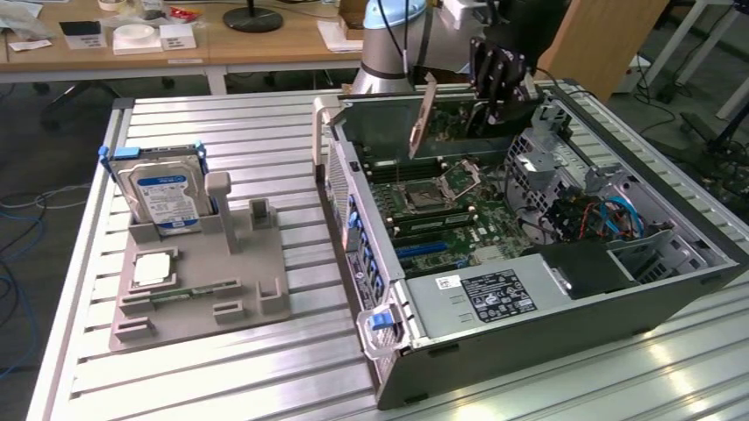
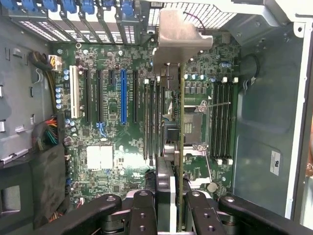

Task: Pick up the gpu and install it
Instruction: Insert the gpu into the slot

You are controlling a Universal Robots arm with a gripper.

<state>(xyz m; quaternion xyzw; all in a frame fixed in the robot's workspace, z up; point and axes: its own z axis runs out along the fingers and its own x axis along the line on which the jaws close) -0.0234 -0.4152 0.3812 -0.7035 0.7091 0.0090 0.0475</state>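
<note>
From the scene's centre, the gripper (image 1: 497,103) hangs at one o'clock over the open computer case (image 1: 609,303), clamped on the gpu (image 1: 423,114), which stands on edge above the motherboard (image 1: 439,206). At nine o'clock, a hard drive (image 1: 164,197) stands upright in a grey fixture (image 1: 240,272) on the slatted table (image 1: 223,140).

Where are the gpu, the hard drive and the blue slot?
gpu (image 2: 176,34): wrist view, metal bracket.
hard drive (image 1: 164,195): exterior view, blue-white label.
blue slot (image 2: 123,95): wrist view, mid-length.

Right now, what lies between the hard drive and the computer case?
In the exterior view: two grey upright posts of the holder, then a bare strip of slatted table.
</note>
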